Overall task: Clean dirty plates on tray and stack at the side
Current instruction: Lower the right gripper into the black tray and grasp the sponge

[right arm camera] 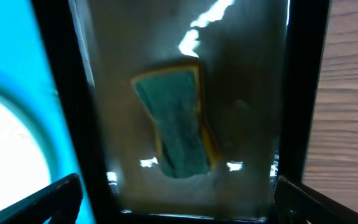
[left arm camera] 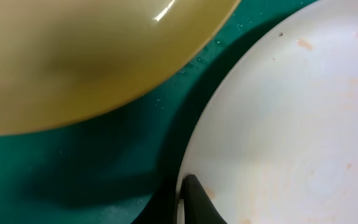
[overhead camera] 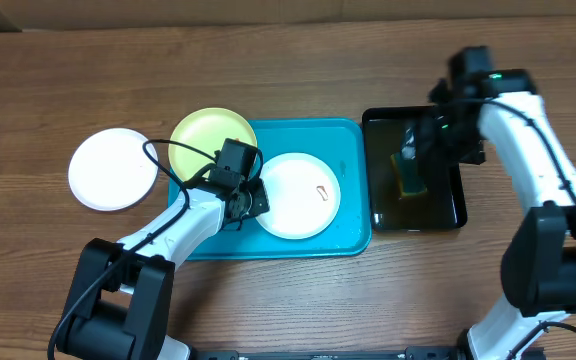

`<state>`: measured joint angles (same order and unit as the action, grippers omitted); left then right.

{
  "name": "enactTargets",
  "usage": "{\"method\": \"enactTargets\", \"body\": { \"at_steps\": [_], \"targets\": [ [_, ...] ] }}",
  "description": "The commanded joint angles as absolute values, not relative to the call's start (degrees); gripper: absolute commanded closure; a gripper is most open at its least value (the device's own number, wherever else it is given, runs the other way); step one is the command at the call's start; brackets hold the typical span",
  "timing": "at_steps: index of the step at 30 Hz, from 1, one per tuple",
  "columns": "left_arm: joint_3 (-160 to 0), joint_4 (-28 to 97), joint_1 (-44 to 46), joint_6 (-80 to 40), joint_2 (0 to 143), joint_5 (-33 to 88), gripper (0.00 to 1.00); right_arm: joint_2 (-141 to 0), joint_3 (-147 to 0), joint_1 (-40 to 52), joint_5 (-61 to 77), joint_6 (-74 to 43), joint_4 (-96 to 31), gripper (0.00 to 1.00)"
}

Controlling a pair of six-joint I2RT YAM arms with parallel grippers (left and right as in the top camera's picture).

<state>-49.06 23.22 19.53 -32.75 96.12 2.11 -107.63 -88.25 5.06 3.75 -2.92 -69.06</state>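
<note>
White smeared plate (overhead camera: 298, 195) lies on the turquoise tray (overhead camera: 353, 140), its rim at the tips of the left gripper (overhead camera: 243, 195). In the left wrist view one finger (left arm camera: 194, 199) overlaps that rim; the gripper is nearly closed. Yellow-green plate (overhead camera: 208, 140) sits just ahead of this gripper, partly over the tray edge. Second white plate (overhead camera: 113, 168) rests on the table, well apart. Right gripper (right arm camera: 178, 182) hangs with jaws spread wide, holding nothing, above the sponge (right arm camera: 176, 121) in the black tray (overhead camera: 453, 200).
</note>
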Motion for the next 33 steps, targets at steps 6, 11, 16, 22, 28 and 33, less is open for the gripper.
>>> {"method": "enactTargets", "body": {
  "at_steps": [6, 11, 16, 22, 28, 33],
  "targets": [
    [-48.47, 25.47, 19.90, -33.65, 96.75, 1.50, 0.91, -107.39, -78.83, 8.29, -3.66, -5.17, -62.19, 0.05],
    [-48.47, 25.76, 19.92, -33.65, 96.75, 1.50, 0.88, -107.39, -71.37, 8.29, -3.51, -5.15, -55.13, 0.14],
    [-48.47, 25.69, 19.90, -33.65, 96.75, 1.50, 0.69, -107.39, -67.29, 8.29, 2.28, -5.13, -50.70, 0.24],
    [-48.47, 25.71, 19.90, -33.65, 96.75, 1.50, 0.67, -107.39, -64.97, 8.29, 3.11, -4.82, -48.36, 0.58],
    [-48.47, 25.71, 19.90, -33.30, 96.75, 1.48, 0.58, -107.35, -68.53, 8.29, 3.60, -4.67, -52.90, 0.83],
    [-48.47, 25.69, 19.90, -33.21, 96.75, 1.48, 0.57, -107.35, -75.07, 8.23, 3.55, -4.67, -56.21, 0.41]
  ]
}}
